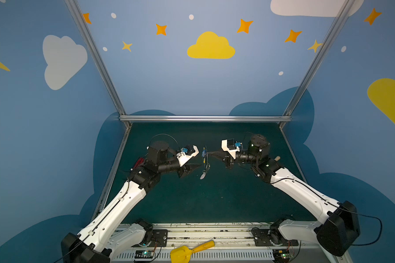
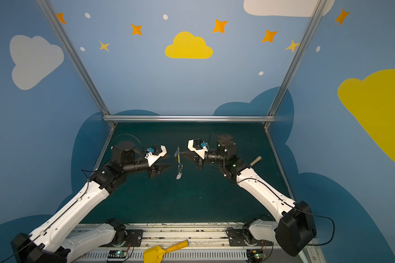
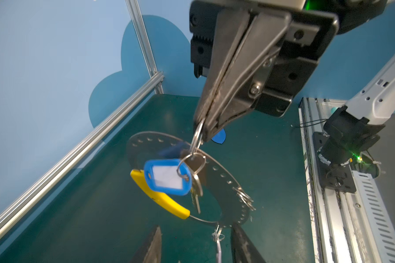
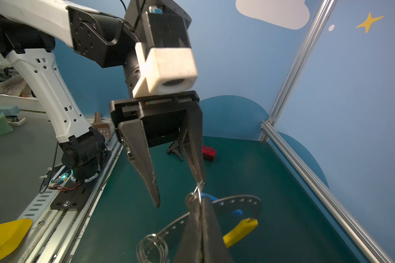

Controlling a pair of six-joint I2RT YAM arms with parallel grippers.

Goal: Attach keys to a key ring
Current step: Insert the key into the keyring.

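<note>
Hanging edge-on above the green mat (image 1: 214,200), mid-table between the two arms in both top views, the key ring (image 1: 205,159) sits at the tip of the right gripper (image 1: 209,155). That gripper reaches in from the right with its fingers pressed together. A white fob (image 1: 203,175) dangles beneath the key ring. The left gripper (image 1: 200,161) points at the key ring from the left, just beside it, with its fingers spread.

From the left wrist, the right gripper's fingers (image 3: 217,113) pinch a small split ring (image 3: 197,135). The key (image 3: 196,182) and its blue tag (image 3: 167,176) hang from it, in front of the grey key ring (image 3: 146,142) and its yellow sleeve (image 3: 160,198). The left fingers (image 3: 151,246) stand apart, flanking the part of the key ring closest to them.

From the right wrist, the left gripper (image 4: 180,193) is wide open. One of its fingertips (image 4: 200,177) appears to touch the split ring (image 4: 198,190), just beside the right gripper's closed tips.
</note>
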